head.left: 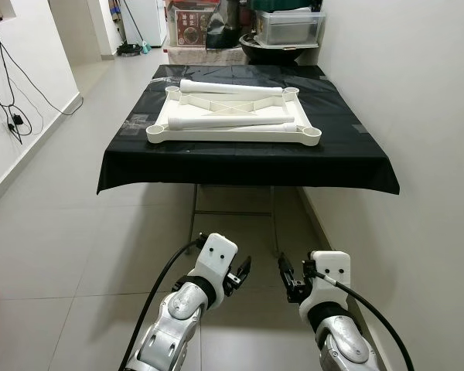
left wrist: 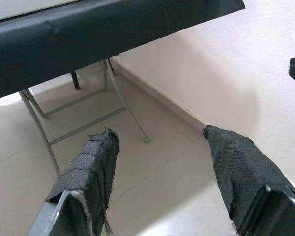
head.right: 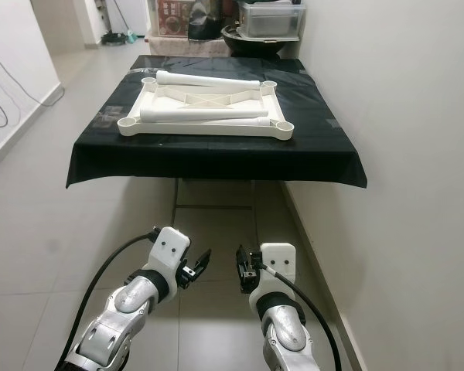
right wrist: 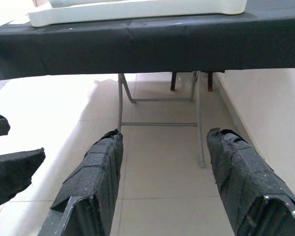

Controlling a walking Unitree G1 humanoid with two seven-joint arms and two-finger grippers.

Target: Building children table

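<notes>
The white tabletop (head.left: 233, 114), legs (head.left: 230, 91) lying crosswise on it, sits upper centre on the black table (head.left: 348, 158), well ahead of the left gripper (head.left: 243, 272) and right gripper (head.left: 287, 280), both wide, empty and about equally near.

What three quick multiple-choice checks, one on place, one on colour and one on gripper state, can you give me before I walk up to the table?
1. Where does the white tabletop lie?
A. on the floor
B. on the black-covered table
C. in a gripper

2. What colour is the cloth?
A. black
B. red
C. white

3. How do the two grippers stand?
A. both shut on legs
B. one open, one shut
C. both open, holding nothing

Answers:
B, the tabletop rests upside down on the table, loose white legs lying on it.
A, the cloth is plainly black.
C, the left gripper and right gripper are held at about table height, in front of the table, fingers spread apart.
</notes>
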